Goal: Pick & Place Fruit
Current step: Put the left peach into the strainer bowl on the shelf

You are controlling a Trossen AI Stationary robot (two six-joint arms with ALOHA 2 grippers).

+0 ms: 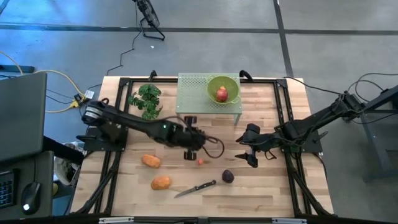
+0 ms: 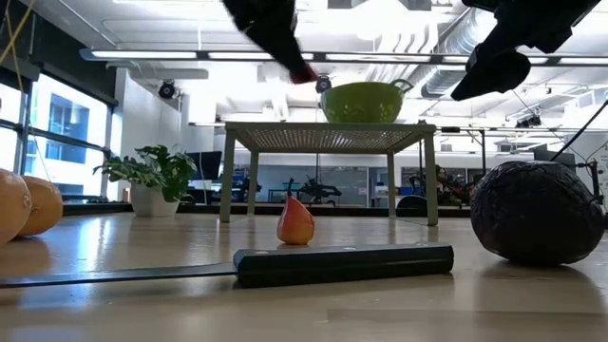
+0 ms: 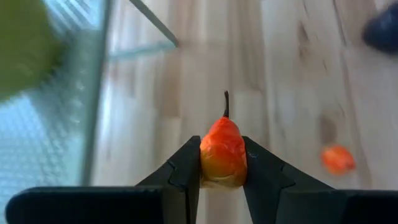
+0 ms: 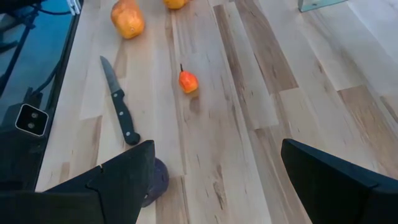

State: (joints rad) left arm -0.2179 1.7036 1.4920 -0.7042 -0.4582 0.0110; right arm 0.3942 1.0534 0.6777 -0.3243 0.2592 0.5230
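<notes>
My left gripper is shut on a tiny red-orange pear-shaped fruit, high above the table's middle, near the green mesh stand. On the stand sits a green bowl with a red round fruit in it. A second tiny red-orange fruit lies on the table, as do two orange ovals and a dark purple fruit. My right gripper hangs open over the right half of the table, empty. My left gripper pinches the tiny fruit by its wide lower body between its two fingers. The fruit's narrow stem end points away from the gripper. The fingers slant downward. The fruit is lifted clear of the table, at about the bowl's height in the low view.
A black-handled knife lies near the front edge between the orange ovals and the purple fruit. A green leafy bunch stands at the far left beside the stand. Bare wood shows at the front right.
</notes>
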